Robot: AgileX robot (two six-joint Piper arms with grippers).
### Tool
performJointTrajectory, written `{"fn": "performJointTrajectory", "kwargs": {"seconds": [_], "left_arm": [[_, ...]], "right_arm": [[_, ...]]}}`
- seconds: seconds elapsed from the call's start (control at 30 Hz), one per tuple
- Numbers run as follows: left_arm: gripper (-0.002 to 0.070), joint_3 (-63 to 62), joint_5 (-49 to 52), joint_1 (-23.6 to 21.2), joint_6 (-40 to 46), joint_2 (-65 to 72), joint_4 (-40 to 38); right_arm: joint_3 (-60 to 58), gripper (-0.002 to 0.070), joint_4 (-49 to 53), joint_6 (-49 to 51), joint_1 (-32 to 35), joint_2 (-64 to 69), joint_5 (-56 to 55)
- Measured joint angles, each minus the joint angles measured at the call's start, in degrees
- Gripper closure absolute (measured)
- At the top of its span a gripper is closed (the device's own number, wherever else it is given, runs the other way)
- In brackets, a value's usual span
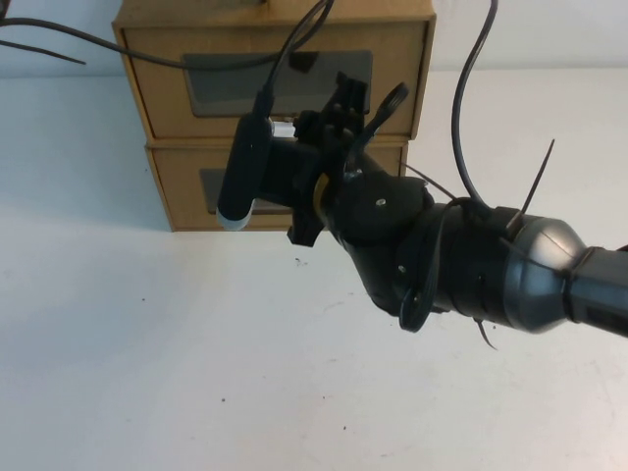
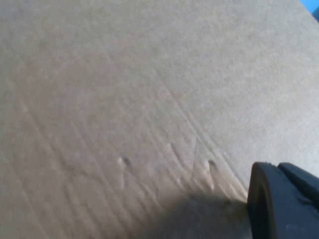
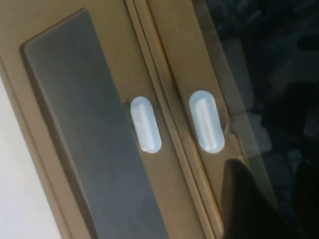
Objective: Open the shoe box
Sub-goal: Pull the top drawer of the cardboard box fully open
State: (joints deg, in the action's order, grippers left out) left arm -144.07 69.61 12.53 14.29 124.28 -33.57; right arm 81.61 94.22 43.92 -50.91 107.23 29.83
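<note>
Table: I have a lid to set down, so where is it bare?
Bare: the table near the robot, left of the right arm, and right of the stacked shoe boxes. Crowded: the boxes' front, where the open right gripper hovers. The left gripper is close over cardboard.

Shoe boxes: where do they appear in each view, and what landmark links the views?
High: shoe boxes stacked top centre, behind the open right gripper.
Left wrist: bare cardboard fills it, likely a box; left gripper at the edge.
Right wrist: box fronts fill it, white handles central.
Landmark: dark window, high and right wrist.
</note>
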Motion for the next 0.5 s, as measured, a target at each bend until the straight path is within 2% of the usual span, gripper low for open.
{"fn": "performJointTrajectory", "kwargs": {"seconds": [0.23,0.5], "left_arm": [[0.0680,0.00,0.00,0.00,-0.14,0.00,-0.10],[0.0680,0.00,0.03,0.00,-0.23,0.00,-0.21]], "right_arm": [[0.00,0.0338,0.11,0.00,0.00,0.33,-2.47],[0.63,0.0313,0.75,-0.26,0.00,3.99,-2.56]]}}
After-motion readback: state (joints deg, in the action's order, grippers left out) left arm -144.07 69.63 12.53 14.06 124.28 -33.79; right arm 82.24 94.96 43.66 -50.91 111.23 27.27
